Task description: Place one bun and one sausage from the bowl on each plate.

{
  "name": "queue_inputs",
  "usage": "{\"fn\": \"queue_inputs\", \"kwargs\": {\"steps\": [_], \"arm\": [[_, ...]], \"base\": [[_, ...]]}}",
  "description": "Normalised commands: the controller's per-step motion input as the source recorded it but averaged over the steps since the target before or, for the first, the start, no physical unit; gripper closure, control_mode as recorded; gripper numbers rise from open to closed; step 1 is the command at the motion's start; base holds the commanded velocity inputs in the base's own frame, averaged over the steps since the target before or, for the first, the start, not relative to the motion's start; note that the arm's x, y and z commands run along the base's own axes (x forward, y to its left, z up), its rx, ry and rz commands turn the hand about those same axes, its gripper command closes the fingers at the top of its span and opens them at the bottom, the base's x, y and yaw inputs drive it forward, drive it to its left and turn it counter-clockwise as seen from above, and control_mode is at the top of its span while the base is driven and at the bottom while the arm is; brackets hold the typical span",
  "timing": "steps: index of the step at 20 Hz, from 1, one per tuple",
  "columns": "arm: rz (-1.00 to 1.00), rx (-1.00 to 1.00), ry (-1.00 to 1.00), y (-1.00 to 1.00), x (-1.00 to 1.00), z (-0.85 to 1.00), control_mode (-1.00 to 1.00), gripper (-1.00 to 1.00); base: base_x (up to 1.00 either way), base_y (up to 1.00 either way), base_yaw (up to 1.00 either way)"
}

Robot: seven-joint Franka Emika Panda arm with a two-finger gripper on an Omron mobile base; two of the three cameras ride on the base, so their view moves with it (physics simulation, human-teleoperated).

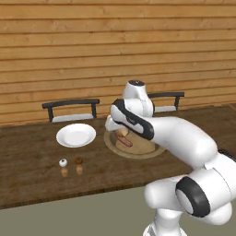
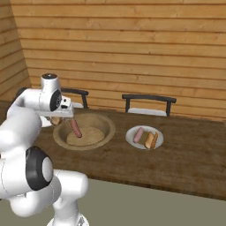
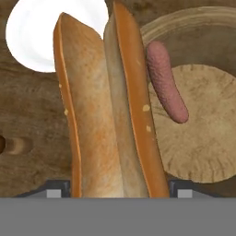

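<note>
Wood-plank wall behind, two dark chairs [image 2: 148, 100] pushed up to a long dark wooden desk [image 1: 32, 179]. Far left on the desk: two small shakers [image 1: 71, 167], white top and brown top, close together near the front edge. Just behind them an empty white plate [image 1: 76, 135]. Right of it the wooden bowl [image 2: 103, 128], wide and shallow with a thick rim, one reddish-pink sausage [image 2: 76, 128] lying inside on the bowl floor. The end effector [image 3: 119, 190] hangs over the bowl's left rim side, jaws spread wide and closed on a split bun [image 3: 108, 110]; in the hand view the bun stands up between the two finger tips, both tan halves visible, the empty plate showing behind its top. So the bun is held, lifted clear of the bowl. Farthest right, the second white plate [image 2: 131, 138] already carries a sausage and a bun side by side.

Handling judgement: the bun looks light and soft, likely to squash if squeezed hard, and its split halves could shift. Holding across the two long sides at mid-length, as now, seems right. The sausage looks smooth, round and prone to roll or slip; best gripped across its middle.
</note>
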Motion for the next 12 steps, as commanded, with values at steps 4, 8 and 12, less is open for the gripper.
{"fn": "queue_inputs", "kwargs": {"steps": [4,8,12], "arm": [[-0.09,0.00,0.00,0.92,0.17,0.29,-1.00,1.00],[-0.11,0.00,0.00,0.80,0.22,0.01,-1.00,1.00],[-0.13,0.00,0.00,0.35,0.46,-0.08,-1.00,1.00]], "base": [[0.00,0.00,0.00],[0.00,0.00,0.00],[0.00,0.00,0.00]]}}
